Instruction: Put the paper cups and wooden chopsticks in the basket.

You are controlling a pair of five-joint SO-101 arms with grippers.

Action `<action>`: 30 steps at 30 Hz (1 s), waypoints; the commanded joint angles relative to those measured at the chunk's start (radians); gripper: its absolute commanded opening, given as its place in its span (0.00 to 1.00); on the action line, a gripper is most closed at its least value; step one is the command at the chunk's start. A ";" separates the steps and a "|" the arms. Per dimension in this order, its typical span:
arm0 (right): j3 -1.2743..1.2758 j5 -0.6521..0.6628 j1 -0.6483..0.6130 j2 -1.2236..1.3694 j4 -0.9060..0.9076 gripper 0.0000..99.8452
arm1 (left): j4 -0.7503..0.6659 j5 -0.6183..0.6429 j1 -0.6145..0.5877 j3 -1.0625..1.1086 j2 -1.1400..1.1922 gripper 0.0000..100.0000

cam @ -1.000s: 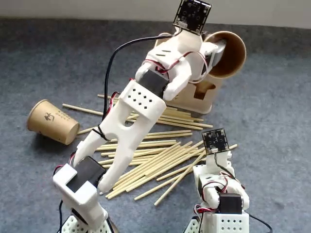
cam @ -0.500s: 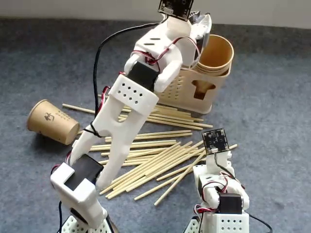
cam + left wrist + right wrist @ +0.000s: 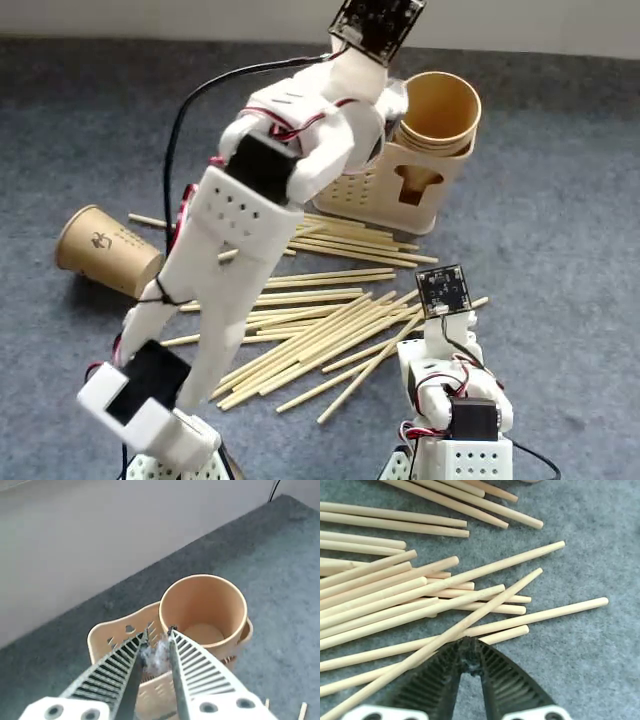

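A stack of cups stood upright in the basket point(image 3: 365, 195), mouth up, its tan rim rising clear of the basket's wall. From my left wrist I looked down into the top cup point(image 3: 202, 612) to its pale round bottom, with the basket point(image 3: 110, 635) around it. The basket was pale plastic, with small holes in one side and a cut-out in another. Another cup point(image 3: 108, 250) lay on its side, well off to my left, a dark print on its wall. The chopsticks point(image 3: 320, 335) lay loose and flat in front of the basket, many of them, slanted and overlapping. Near my right wrist one of the chopsticks point(image 3: 395, 597) crossed over several others.
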 commanded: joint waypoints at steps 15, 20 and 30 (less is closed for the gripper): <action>0.154 0.008 0.008 -0.010 -0.021 0.01 | 0.651 -0.057 -0.707 -0.004 -0.337 0.24; 0.154 0.008 0.008 -0.010 -0.021 0.01 | 0.651 -0.213 -0.937 0.122 -0.271 0.27; 0.154 0.008 0.008 -0.010 -0.021 0.01 | 0.651 -0.362 -1.053 0.182 0.012 0.27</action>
